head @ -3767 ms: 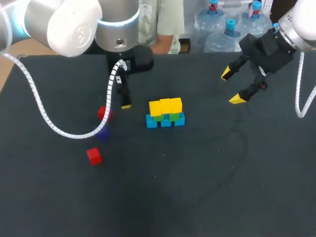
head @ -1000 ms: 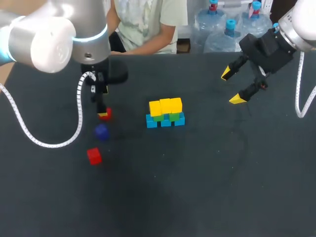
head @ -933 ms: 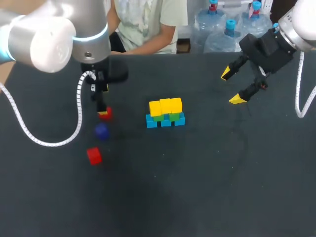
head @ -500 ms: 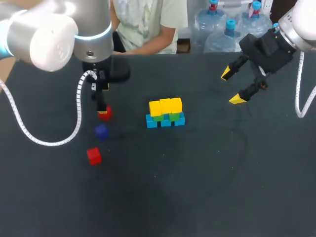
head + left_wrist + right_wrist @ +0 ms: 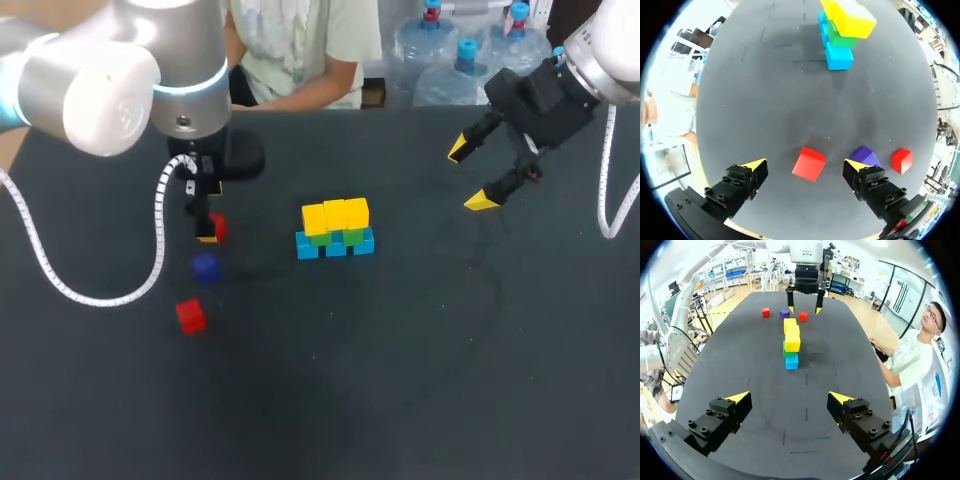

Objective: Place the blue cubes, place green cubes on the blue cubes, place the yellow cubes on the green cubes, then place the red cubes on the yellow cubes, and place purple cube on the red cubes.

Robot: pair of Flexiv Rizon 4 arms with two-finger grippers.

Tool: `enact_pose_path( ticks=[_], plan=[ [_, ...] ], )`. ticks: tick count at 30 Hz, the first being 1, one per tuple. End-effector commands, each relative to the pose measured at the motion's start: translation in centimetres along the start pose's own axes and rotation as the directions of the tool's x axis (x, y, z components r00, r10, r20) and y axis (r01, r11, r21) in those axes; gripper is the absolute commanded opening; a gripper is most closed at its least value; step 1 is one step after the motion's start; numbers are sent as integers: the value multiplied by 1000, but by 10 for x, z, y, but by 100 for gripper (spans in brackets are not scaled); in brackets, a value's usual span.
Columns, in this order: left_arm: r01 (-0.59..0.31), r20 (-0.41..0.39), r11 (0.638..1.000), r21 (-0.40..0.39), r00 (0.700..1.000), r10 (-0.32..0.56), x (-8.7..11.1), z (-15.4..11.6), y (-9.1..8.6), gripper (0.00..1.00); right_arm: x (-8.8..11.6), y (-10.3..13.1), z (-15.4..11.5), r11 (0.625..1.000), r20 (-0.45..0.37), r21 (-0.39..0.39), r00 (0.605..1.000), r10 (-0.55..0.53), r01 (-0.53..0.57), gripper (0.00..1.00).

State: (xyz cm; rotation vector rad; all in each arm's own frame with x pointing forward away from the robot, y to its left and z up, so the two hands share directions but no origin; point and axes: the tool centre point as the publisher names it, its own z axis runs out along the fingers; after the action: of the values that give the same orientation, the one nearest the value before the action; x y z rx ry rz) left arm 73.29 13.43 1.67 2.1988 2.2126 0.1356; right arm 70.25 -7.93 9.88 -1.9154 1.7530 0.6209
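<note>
The red cube [image 5: 808,164] lies on the table [image 5: 770,100] between the fingers of the left gripper [image 5: 804,163], with a clear gap to each yellow tip, so nothing grips it. The jaws stand wide, much wider than the cube. Just outside one finger sits the purple cube [image 5: 866,155], partly hidden by that finger. Farther out on the same side lies a second red cube [image 5: 901,160]. Well ahead of the fingers stands the stack [image 5: 840,35]: blue cubes [image 5: 335,246] at the base, green cubes [image 5: 322,238] on them and yellow cubes [image 5: 335,214] on top. No red cube rests on it.

The right gripper [image 5: 789,397] hangs well apart from all this, with the stack far ahead of its fingers. Its jaws are spread wide and hold nothing.

The red layer looks to be the step in hand, and this is the pick of its first cube. How high the left tips stand above the table I cannot tell. The next move probably calls for bringing them level with the cube's sides, if they are not there already, and closing squarely on two opposite faces. The outer finger should not nudge the purple cube beside it. After that comes a lift clear of the table, a carry forward to the stack, and a gentle, level release onto a yellow cube, since a skewed drop could shift the top row.
</note>
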Motion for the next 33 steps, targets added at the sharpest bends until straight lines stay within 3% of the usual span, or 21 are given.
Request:
enact_pose_path(
  ticks=[1, 33],
  plan=[
    [-1, 4, 1000, 1, 1000, 1, 0, 4, 1, 100, 0, 0, 0, 1000, 1, 0, 1000, -1, 1, 100],
    [-9, -42, 1000, 19, 999, 10, 9, 19, 5, 100, 0, 0, 0, 1000, 1, 0, 1000, -1, 1, 100]
  ],
)
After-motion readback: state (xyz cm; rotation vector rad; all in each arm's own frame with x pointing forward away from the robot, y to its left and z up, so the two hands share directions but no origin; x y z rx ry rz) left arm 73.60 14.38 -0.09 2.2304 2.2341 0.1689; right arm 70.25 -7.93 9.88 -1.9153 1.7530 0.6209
